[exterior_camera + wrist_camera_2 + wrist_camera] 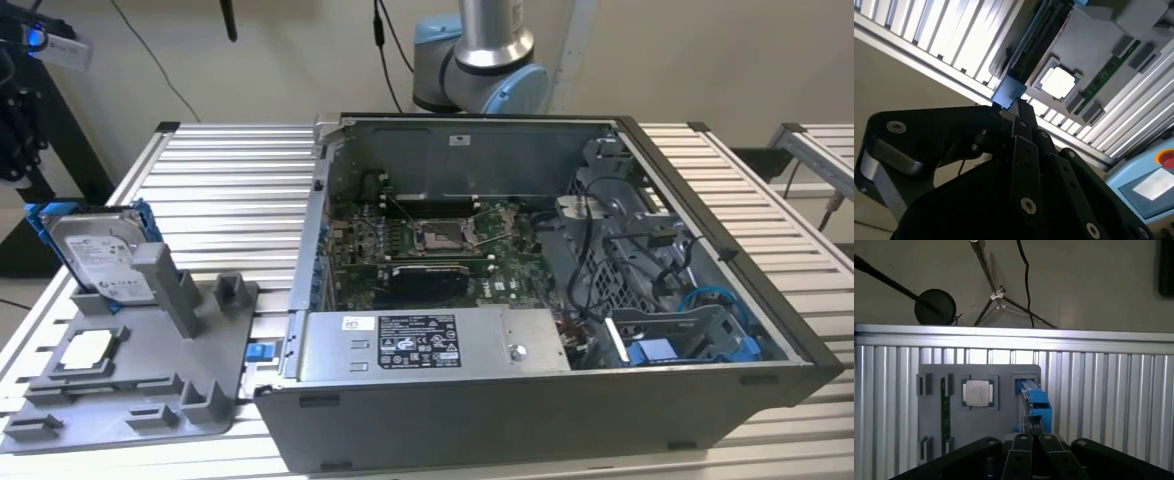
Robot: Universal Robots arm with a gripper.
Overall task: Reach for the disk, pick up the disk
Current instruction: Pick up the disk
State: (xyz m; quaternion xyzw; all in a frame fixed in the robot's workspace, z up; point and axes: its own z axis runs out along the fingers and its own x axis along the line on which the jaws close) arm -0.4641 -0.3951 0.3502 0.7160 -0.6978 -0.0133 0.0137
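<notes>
Disk [100, 258], one, upright in one grey holder [147, 395], one chip [87, 347], hand [1016, 114] grip unclear

disk [102, 258]: shiny metal | bracket [38, 226]: blue plastic | table [227, 180]: ribbed metal

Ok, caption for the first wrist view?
Claw close to the blue-framed disk, on edge in the grey holder beside the chip.
</notes>
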